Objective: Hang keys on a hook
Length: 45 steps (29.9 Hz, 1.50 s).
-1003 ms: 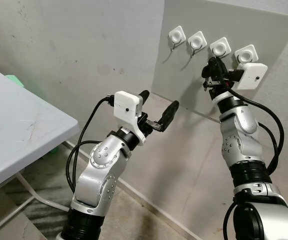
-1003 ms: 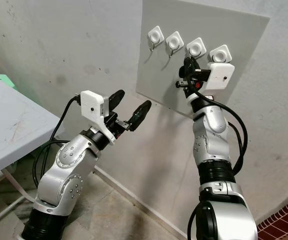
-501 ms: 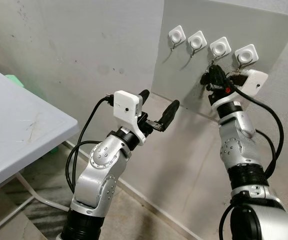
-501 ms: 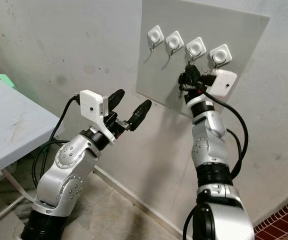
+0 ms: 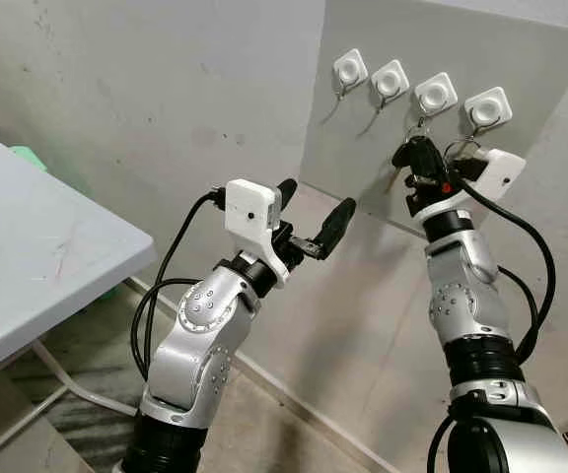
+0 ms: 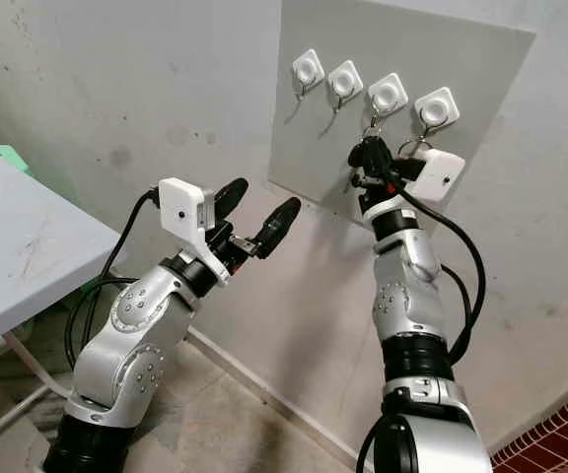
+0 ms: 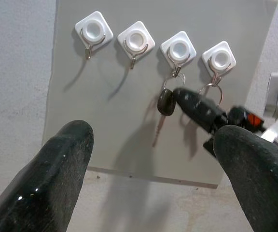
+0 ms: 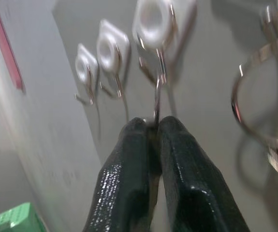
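Note:
Four white hooks sit in a row on a grey wall panel point(image 5: 521, 59). A key with a black head point(image 7: 165, 102) dangles by its ring from the third hook point(image 7: 178, 50). My right gripper point(image 5: 411, 153) is raised just under that hook, its fingers point(image 8: 177, 159) shut on the key's head. A second metal ring point(image 7: 215, 93) hangs off the fourth hook point(image 7: 219, 58). Lower and to the left, my left gripper point(image 5: 312, 203) stands open and holds nothing, pointing at the panel.
A white table point(image 5: 28, 246) fills the left side, with a green object point(image 5: 26, 158) behind its far edge. The bare grey wall runs behind both arms. Concrete floor lies below, and reddish tiles point(image 6: 560, 434) show at the lower right.
My right gripper has sunk a little below the third hook and its wrist has turned. The key now hangs from that hook. The left arm has stayed still.

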Motion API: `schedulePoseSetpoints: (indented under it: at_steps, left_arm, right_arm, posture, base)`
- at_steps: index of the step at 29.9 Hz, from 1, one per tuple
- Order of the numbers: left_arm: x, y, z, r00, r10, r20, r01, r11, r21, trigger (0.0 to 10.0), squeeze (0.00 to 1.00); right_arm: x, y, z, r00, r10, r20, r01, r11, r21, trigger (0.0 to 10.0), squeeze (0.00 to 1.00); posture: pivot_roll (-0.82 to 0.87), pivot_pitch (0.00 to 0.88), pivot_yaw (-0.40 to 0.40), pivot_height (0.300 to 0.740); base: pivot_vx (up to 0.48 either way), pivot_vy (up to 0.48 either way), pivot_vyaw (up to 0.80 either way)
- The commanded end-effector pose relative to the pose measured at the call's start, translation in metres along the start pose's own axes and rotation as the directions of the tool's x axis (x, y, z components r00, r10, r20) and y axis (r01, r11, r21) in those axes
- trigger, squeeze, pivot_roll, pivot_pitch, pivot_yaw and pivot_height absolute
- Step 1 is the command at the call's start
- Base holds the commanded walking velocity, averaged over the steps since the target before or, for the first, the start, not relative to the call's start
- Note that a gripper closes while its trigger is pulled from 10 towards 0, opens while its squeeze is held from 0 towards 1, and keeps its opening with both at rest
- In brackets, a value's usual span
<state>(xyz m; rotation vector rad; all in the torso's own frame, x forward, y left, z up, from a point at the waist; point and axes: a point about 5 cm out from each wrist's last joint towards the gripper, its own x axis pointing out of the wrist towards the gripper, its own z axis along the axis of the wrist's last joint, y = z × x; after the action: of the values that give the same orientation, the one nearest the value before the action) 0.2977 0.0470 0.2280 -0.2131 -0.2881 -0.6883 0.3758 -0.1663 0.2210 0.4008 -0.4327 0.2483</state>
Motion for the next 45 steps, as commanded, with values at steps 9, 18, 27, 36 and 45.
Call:
schedulePoseSetpoints:
  at_steps: [9, 18, 27, 36, 45]
  left_arm:
    - [-0.001, 0.000, 0.001, 0.999, 0.042, 0.013, -0.042, 0.999, -0.009, 10.0, 0.00]
    - [-0.013, 0.017, -0.015, 0.985, 0.169, -0.016, -0.170, 0.985, -0.016, 10.0, 0.00]
    - [-0.041, 0.055, -0.050, 0.916, 0.392, -0.086, -0.393, 0.920, 0.008, 10.0, 0.00]
    - [-0.065, 0.076, -0.088, 0.850, 0.493, -0.184, -0.503, 0.864, -0.010, 10.0, 0.00]
    - [-0.068, 0.077, -0.087, 0.849, 0.508, -0.148, -0.517, 0.856, -0.026, 10.0, 0.00]
  right_arm:
    - [-0.011, 0.006, -0.002, 0.998, 0.066, 0.008, -0.062, 0.967, -0.248, 10.0, 1.00]
    - [-0.038, 0.000, -0.018, 0.998, 0.052, -0.036, -0.059, 0.972, -0.229, 10.0, 1.00]
    - [-0.087, -0.014, -0.043, 0.988, -0.035, -0.150, -0.001, 0.971, -0.238, 10.0, 1.00]
    - [-0.123, -0.029, -0.063, 0.958, -0.159, -0.240, 0.093, 0.959, -0.267, 10.0, 1.00]
    - [-0.142, -0.024, -0.072, 0.931, -0.211, -0.299, 0.111, 0.941, -0.319, 10.0, 0.00]
  posture:
    - [0.02, 0.043, -0.061, 0.740]
    - [0.02, 0.027, -0.066, 0.740]
    - [0.03, 0.012, -0.070, 0.740]
    - [0.02, 0.011, -0.060, 0.740]
    - [0.01, 0.020, -0.051, 0.740]
  base:
    - [0.000, 0.000, 0.00]
    - [0.000, 0.000, 0.00]
    - [0.000, 0.000, 0.00]
    - [0.000, 0.000, 0.00]
    - [0.000, 0.000, 0.00]
